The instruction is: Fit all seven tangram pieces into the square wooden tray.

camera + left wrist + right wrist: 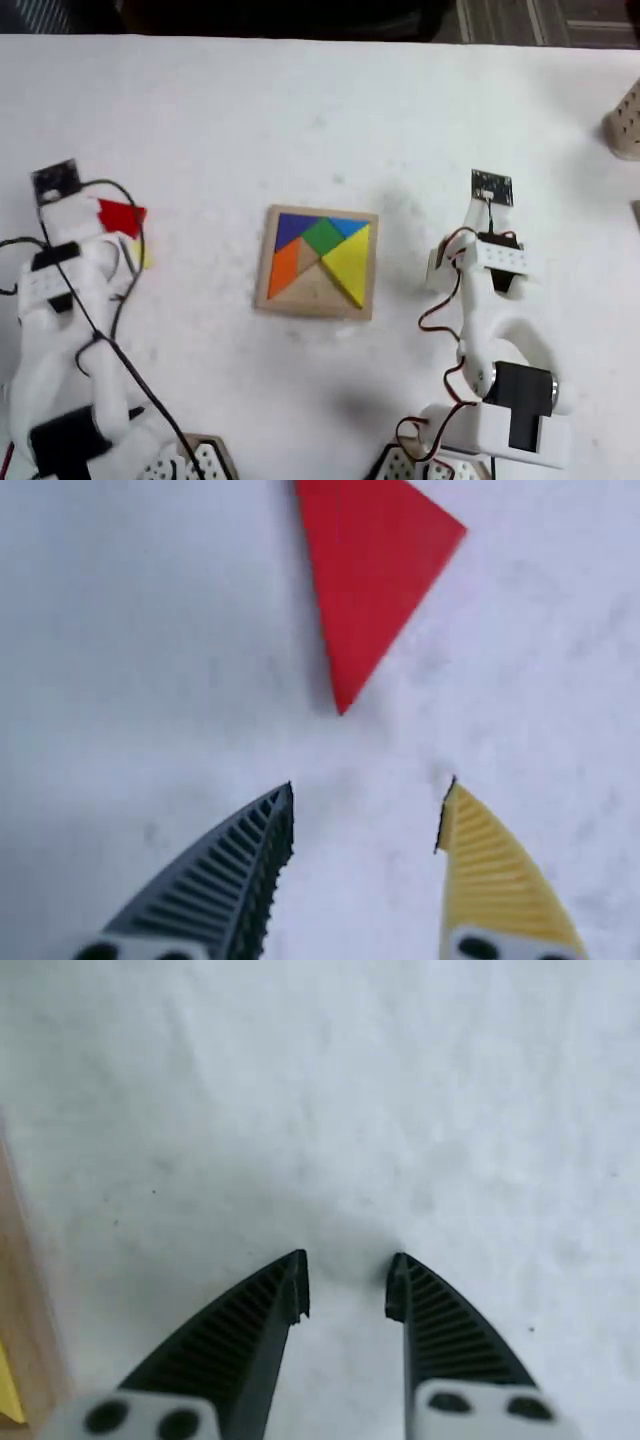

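Left gripper (365,810) is sitting open over the white table (300,110), one dark finger (230,880) and one yellow finger (490,870) spread apart, nothing between them. Red triangle (365,575) is lying flat on the table just ahead of the tips, not touching either one; in the high view it is sitting well apart from the tray (266,290), off toward the left arm. Tray is lying mid-table between the two arms, holding a blue piece (290,229), green piece (322,236), light-blue piece (350,226), orange piece (285,268) and yellow piece (348,262). Tan patch (318,285) is showing at its near-middle; cannot tell if that is bare floor or a piece. Right gripper (347,1285) is hanging open too, both dark fingers parted over bare table, gripping nothing, with the tray edge near it on one side.
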Robot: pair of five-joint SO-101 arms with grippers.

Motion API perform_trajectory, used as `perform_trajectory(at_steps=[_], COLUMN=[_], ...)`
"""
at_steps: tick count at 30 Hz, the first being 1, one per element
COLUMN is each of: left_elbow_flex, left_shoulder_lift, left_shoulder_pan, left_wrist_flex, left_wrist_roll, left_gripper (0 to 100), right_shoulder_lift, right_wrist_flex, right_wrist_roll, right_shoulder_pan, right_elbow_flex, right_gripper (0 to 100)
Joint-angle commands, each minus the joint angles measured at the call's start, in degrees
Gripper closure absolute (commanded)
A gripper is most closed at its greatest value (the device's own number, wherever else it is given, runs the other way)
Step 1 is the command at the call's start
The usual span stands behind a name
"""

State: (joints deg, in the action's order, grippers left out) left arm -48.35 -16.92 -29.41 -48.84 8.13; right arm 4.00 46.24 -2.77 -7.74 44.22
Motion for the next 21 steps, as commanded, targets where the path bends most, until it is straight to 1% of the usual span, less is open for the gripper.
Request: perform_trajectory(at_steps=[1, 4, 8, 10, 13, 16, 21], left_elbow_flex=[8.44, 15.21, 27.16, 32.79, 39.30, 42.99, 44.75], left_shoulder_lift=[4.88, 12.62, 22.73, 26.59, 29.93, 30.46, 32.92], left_shoulder_pan=[-1.36, -0.66, -0.13, 0.66, 2.51, 4.35, 4.97], left_wrist_flex=[0.97, -0.44, -4.66, -6.59, -10.37, -13.01, -12.48], left_wrist_roll=[2.20, 2.81, 6.95, 8.18, 8.18, 8.35, 9.14], left_gripper=[73, 74, 73, 73, 73, 73, 73], right_shoulder_lift=[-0.22, -0.22, -0.22, -0.22, -0.22, -0.22, -0.22], right_wrist_flex=[0.22, 0.92, 0.92, 0.92, 0.92, 0.92, 0.92], right_wrist_roll=[-0.09, -0.18, -0.26, -1.93, -3.78, -3.69, -3.69], right_shoulder_pan=[-1.01, -1.01, -1.01, -0.92, 0.13, 0.40, 0.57], right_elbow_flex=[-1.67, -1.67, -1.67, -1.67, -1.67, -1.67, -1.67], right_gripper=[86.1, 86.1, 86.1, 86.1, 86.1, 86.1, 86.1])
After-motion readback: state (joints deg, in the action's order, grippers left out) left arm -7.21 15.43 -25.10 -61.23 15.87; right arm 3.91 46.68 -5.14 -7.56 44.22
